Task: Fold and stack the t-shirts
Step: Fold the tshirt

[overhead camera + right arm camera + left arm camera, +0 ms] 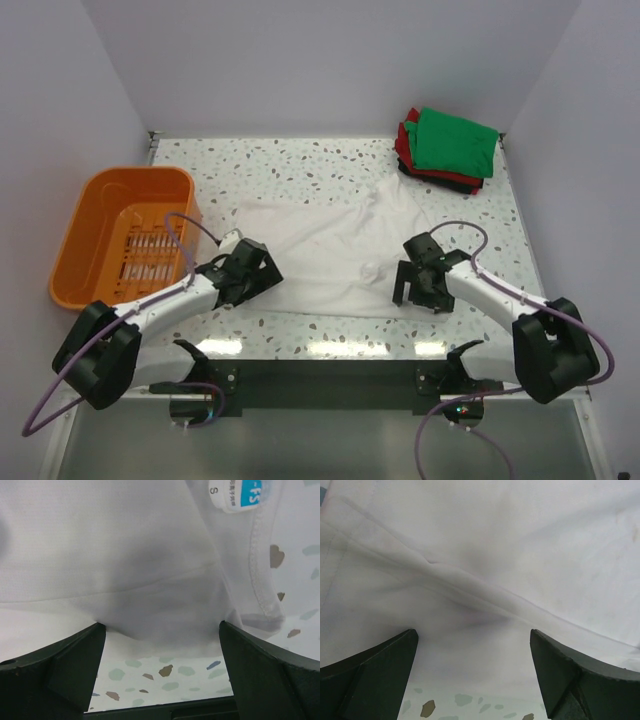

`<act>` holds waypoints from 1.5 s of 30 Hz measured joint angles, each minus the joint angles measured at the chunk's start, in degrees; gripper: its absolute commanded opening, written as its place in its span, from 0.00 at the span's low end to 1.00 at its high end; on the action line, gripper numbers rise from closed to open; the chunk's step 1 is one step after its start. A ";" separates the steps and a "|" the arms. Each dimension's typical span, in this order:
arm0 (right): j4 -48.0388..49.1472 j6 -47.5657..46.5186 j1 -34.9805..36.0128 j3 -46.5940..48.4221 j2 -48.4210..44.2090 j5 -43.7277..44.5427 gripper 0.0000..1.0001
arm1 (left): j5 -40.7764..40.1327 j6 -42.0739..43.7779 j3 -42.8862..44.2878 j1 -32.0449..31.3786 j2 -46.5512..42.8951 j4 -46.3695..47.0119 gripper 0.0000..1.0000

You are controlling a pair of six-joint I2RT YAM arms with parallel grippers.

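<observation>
- Done so far, by my reading: a stack (450, 148) of folded shirts sits in the far right corner of the worktop (260, 165), green on top, red and something dark under it.
- Left to do: the white shirt (320, 260) lies spread in the middle of the worktop, not yet folded. It needs folding and then a place on the stack, so I judge the task well along but not finished.
- My left hand (258, 272) is low at the shirt's near left edge. It is spread wide with a hem running across between the fingers (375, 675), and it grips nothing.
- My right hand (418, 292) is at the near right edge by the neck. It is equally wide, the cloth edge sits between the fingers (270, 675), and nothing is pinched.
- The cloth is thin, smooth and limp. It lies in soft ridges with a stitched seam, and the terrazzo speckle shows just past its edge.
- The collar (257, 545) is a ribbed band, thicker than the body, and beside it is a small white and blue label (235, 492) marked S.
- The basket (75, 240) at the left is orange rigid plastic with a slotted floor. It is apart from the shirt.
</observation>
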 measured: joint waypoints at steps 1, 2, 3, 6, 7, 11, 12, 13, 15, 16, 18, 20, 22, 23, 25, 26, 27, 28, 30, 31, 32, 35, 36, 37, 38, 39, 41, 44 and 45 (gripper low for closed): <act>-0.70 0.48 0.00 -0.46 -0.76 0.17 0.99 | -0.02 -0.48 -0.42 -0.48 -0.61 -0.09 1.00; -1.42 1.05 -0.02 -0.96 -1.60 0.31 0.99 | 0.00 -1.22 -0.81 -1.03 -1.25 -0.26 1.00; -2.03 1.53 -0.02 -1.42 -2.25 0.52 0.99 | -0.02 -1.86 -1.16 -1.55 -1.81 -0.42 1.00; -3.76 2.45 -0.02 -2.10 -3.87 0.83 0.99 | 0.11 -3.30 -1.42 -2.62 -3.10 -2.27 1.00; -4.20 2.54 -0.02 -2.10 -4.57 1.03 0.99 | 0.11 -3.50 -1.36 -2.75 -3.56 -3.48 1.00; -7.26 1.79 -0.02 0.24 -7.87 1.92 0.99 | -1.66 -3.74 1.33 -3.04 -4.70 -12.44 1.00; -8.22 1.20 -0.02 1.90 -8.55 2.47 0.99 | -2.84 -3.72 3.02 -3.04 -4.72 -14.62 1.00; -8.85 0.35 -0.02 4.17 -9.05 2.93 0.99 | -3.91 -3.45 5.05 -3.02 -4.68 -16.33 1.00; -9.25 -1.36 -0.02 9.49 -9.31 3.74 0.99 | -6.38 -2.82 9.86 -2.80 -4.11 -18.88 1.00; -9.09 -2.12 -0.02 12.00 -9.25 4.20 0.99 | -7.63 -2.10 13.09 -2.36 -3.17 -19.63 1.00; -8.70 -3.69 -0.02 16.46 -8.79 4.50 0.99 | -9.03 0.13 20.11 -0.57 0.11 -20.11 1.00; -8.31 -4.98 -0.02 19.91 -7.54 4.83 0.99 | -9.55 2.84 25.68 2.62 3.78 -19.04 1.00; -7.52 -6.05 -0.02 22.88 -5.38 5.51 0.99 | -9.40 5.40 29.46 6.27 7.56 -18.29 1.00; -6.93 -6.54 -0.02 24.15 -4.15 5.86 0.99 | -9.46 6.78 31.36 8.04 9.99 -17.77 1.00; -6.38 -7.34 -0.02 26.71 -1.16 6.03 0.99 | -9.99 9.20 35.85 10.80 15.85 -17.70 1.00; -5.84 -7.78 -0.02 27.82 0.42 6.03 0.99 | -10.23 10.25 38.40 11.52 19.02 -17.84 1.00; -5.46 -8.17 -0.02 28.94 1.97 6.10 0.99 | -10.34 11.17 41.29 11.87 22.34 -18.23 1.00; -4.96 -8.57 -0.02 29.81 3.37 6.19 0.99 | -10.62 12.17 44.19 11.93 25.51 -18.21 1.00; -4.39 -9.16 -0.02 31.10 5.66 6.36 0.99 | -11.13 13.73 48.76 11.96 30.58 -17.90 1.00; -4.31 -9.42 -0.02 31.80 6.82 6.78 0.99 | -11.56 14.49 51.06 12.09 33.14 -18.08 1.00; -4.15 -9.70 -0.02 32.39 7.85 7.23 0.99 | -11.69 15.06 53.29 12.33 35.50 -18.38 1.00; -3.69 -10.40 -0.04 33.22 10.23 8.09 0.99 | -11.74 16.31 59.39 14.43 41.92 -19.23 0.97; -3.54 -10.60 -0.04 33.29 10.80 8.44 0.99 | -11.72 16.65 60.33 15.32 43.41 -19.17 0.97; -3.39 -10.71 -0.04 33.29 11.34 8.70 0.99 | -11.72 16.94 60.76 16.15 44.50 -19.10 0.96; -3.28 -10.80 -0.04 33.29 11.87 8.81 0.99 | -11.63 17.27 60.83 16.87 45.38 -19.08 0.93; -3.17 -10.91 -0.04 33.29 12.31 8.87 0.98 | -11.56 17.49 60.83 17.51 46.25 -19.10 0.91; -3.04 -11.08 -0.04 33.29 13.27 9.07 0.99 | -11.50 18.05 60.85 18.18 47.89 -19.08 0.84; -2.82 -11.19 -0.02 33.29 14.86 9.25 0.99 | -11.06 18.40 60.94 18.32 50.42 -18.91 0.74; -2.78 -11.28 -0.04 33.29 15.32 9.25 0.99 | -10.80 18.38 60.96 18.32 51.19 -18.80 0.73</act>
